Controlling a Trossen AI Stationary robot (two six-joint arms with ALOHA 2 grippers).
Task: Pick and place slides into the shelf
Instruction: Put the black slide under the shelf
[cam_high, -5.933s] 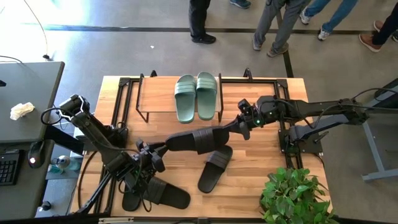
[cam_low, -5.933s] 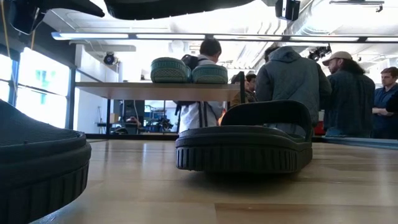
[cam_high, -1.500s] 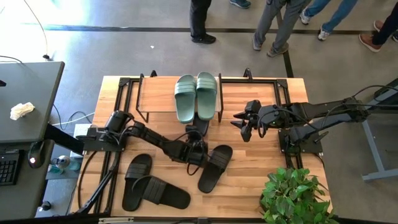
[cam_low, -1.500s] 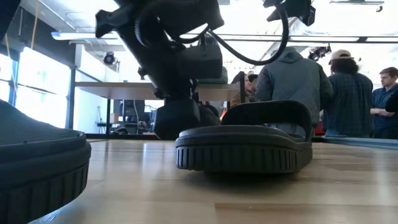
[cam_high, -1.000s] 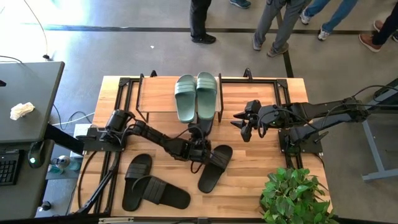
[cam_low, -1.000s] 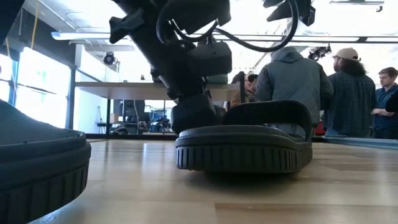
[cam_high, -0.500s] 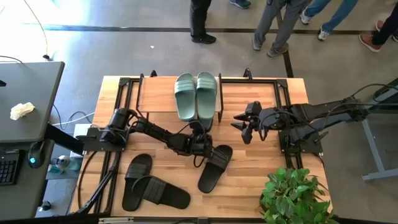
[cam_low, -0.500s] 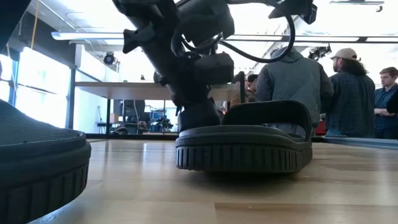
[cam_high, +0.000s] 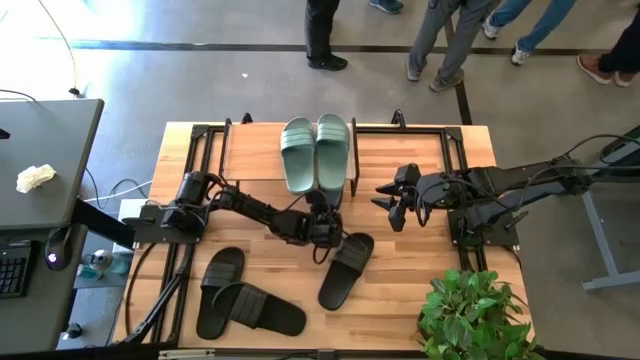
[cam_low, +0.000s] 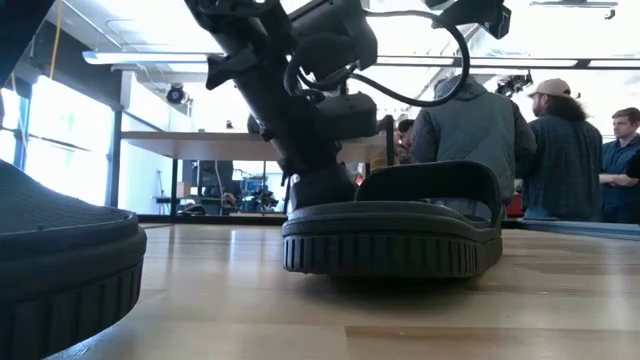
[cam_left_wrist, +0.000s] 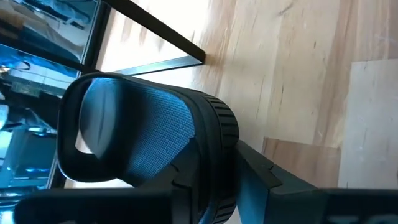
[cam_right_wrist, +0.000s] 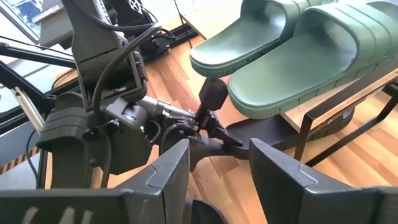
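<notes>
The left claw (cam_high: 322, 212) grips a black slide (cam_left_wrist: 143, 140), its far end under the shelf (cam_high: 255, 152) below the green pair (cam_high: 315, 153). The right claw (cam_high: 393, 200) hovers open, right of the shelf, above the worktop (cam_high: 400, 290).

Two slides (cam_high: 316, 154) lie atop the shelf (cam_high: 255, 152); three (cam_high: 345, 269) lie before it.

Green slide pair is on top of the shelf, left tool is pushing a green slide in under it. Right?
Not quite. In the high view and right wrist view the left tool is pushing a black rubber slide, not a green one, under the wooden-topped shelf. The sage-green pair does sit on top.
</notes>
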